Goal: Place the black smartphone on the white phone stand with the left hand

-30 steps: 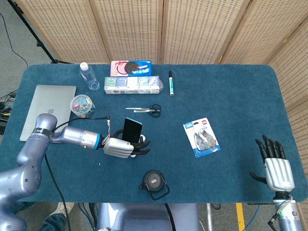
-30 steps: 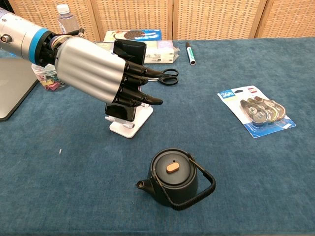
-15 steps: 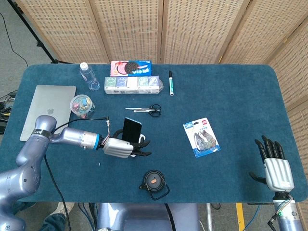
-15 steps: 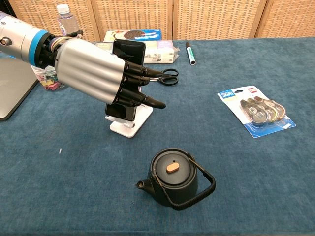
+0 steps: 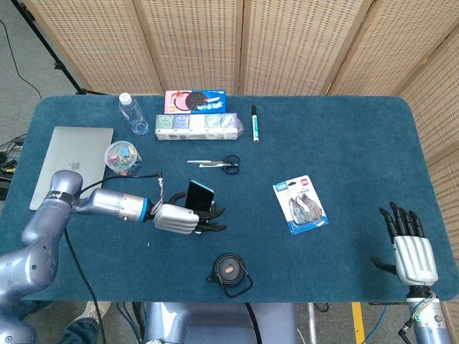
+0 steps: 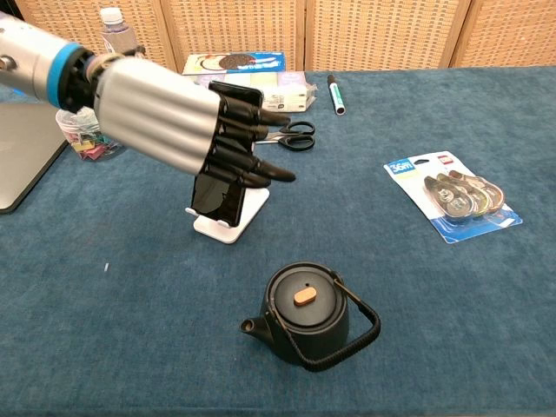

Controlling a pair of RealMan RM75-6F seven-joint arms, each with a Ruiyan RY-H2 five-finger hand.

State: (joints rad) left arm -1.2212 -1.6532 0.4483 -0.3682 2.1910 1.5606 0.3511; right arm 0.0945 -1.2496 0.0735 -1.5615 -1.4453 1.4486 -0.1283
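Blue surface [image 6: 486, 347]: left hand [image 6: 165, 117], fingers grasping the phone [image 6: 217, 195], leans it on the stand [image 6: 233, 217]; letting go off-centre could tip both toward six o'clock.

It looked like a robotics lab staged for trials: woven folding screens [image 5: 287, 43] fenced the blue-clothed worktop [image 5: 344, 158], cables [image 5: 7, 154] trailed off its left edge, household oddments lay scattered.
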